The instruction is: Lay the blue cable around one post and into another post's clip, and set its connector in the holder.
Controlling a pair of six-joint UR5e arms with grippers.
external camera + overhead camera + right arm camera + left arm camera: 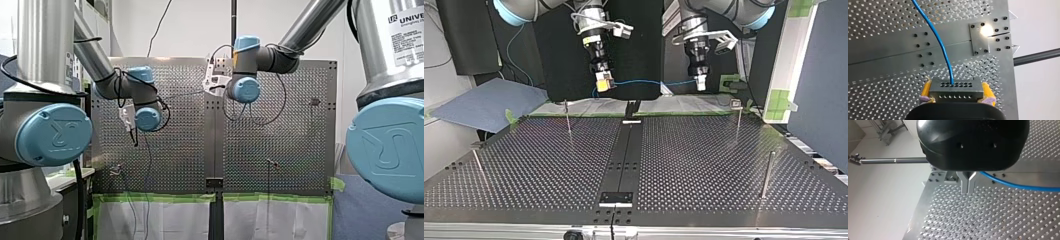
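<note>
My right gripper (955,93) is clamped on the grey metal connector block with its rows of small holes (955,87), yellow pads (926,87) pressing on both its sides. The thin blue cable (941,47) leaves the block's face ahead of those fingers and runs across to my left gripper (968,187). Its metal fingers are drawn narrow and the cable comes out just beside them, pinched there as far as I can judge. Both grippers hang well above the perforated metal table (704,160), with the slim metal posts (567,116) standing below and apart from my fingers.

The span between my grippers looks nearly straight. If my arms drift apart, I expect the cable to tug at the block and twist it in the pads, or even pull out. A light left pinch would let the cable slide, dropping slack on the wrong side of a post. On the way down a finger could also strike a post — they are thin and easy to misjudge
</note>
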